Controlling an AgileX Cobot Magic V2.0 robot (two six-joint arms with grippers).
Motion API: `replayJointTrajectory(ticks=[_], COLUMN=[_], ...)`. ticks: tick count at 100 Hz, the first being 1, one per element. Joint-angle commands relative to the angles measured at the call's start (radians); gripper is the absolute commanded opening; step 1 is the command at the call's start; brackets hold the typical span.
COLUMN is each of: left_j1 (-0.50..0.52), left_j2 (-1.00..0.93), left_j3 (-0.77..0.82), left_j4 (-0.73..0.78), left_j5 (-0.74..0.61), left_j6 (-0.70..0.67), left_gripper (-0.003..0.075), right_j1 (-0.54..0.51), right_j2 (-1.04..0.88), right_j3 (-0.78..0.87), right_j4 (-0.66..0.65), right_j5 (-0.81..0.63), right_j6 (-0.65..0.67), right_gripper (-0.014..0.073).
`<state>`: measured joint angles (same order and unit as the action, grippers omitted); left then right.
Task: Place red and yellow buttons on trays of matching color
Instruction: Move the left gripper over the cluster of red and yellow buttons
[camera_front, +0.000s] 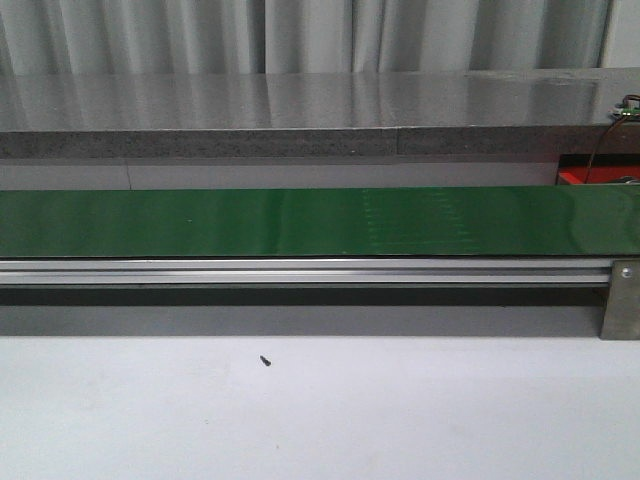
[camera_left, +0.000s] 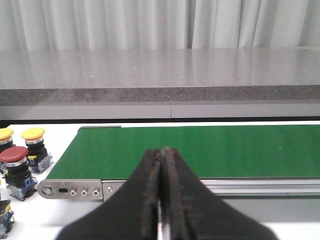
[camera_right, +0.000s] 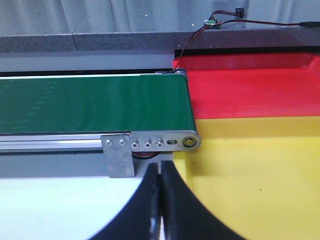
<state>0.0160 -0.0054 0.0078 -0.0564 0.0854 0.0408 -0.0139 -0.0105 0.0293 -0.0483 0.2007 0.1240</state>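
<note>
In the left wrist view, a red button (camera_left: 15, 161) and two yellow buttons (camera_left: 33, 136) (camera_left: 5, 135) stand on the white table beside the end of the green belt (camera_left: 200, 150). My left gripper (camera_left: 161, 150) is shut and empty, hanging over the belt's near rail. In the right wrist view, a red tray (camera_right: 250, 90) lies beyond a yellow tray (camera_right: 260, 180) at the other end of the belt (camera_right: 90, 107). My right gripper (camera_right: 160, 164) is shut and empty, just in front of the belt's end bracket by the yellow tray's edge. The front view shows neither gripper.
A grey stone counter (camera_front: 300, 110) runs behind the belt (camera_front: 300, 222). An aluminium rail (camera_front: 300, 272) and bracket (camera_front: 620, 300) edge the belt. A small black speck (camera_front: 265, 360) lies on the white table. A wired sensor (camera_right: 212, 21) sits on the counter above the red tray.
</note>
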Motion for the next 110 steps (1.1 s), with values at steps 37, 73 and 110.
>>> replayJointTrajectory(ticks=[37,73,110], left_j1=[-0.001,-0.001,-0.001], left_j2=[-0.034,0.091,0.557], left_j3=[0.025,-0.292,-0.716], left_j4=[-0.010,-0.100,-0.078], left_j5=[-0.085,0.185,0.756], left_j6=[-0.011,-0.011,-0.011], left_gripper=[-0.0020,-0.0020,-0.0020], right_j1=[0.001,0.001,0.001], right_j2=[-0.019,-0.019,-0.019], right_j3=[-0.019,-0.019,-0.019], right_j4=[-0.011,-0.011,-0.011], right_j5=[-0.081,-0.081,-0.081], right_j6=[0.001,0.001,0.001], right_gripper=[-0.0068,-0.0068,-0.0068])
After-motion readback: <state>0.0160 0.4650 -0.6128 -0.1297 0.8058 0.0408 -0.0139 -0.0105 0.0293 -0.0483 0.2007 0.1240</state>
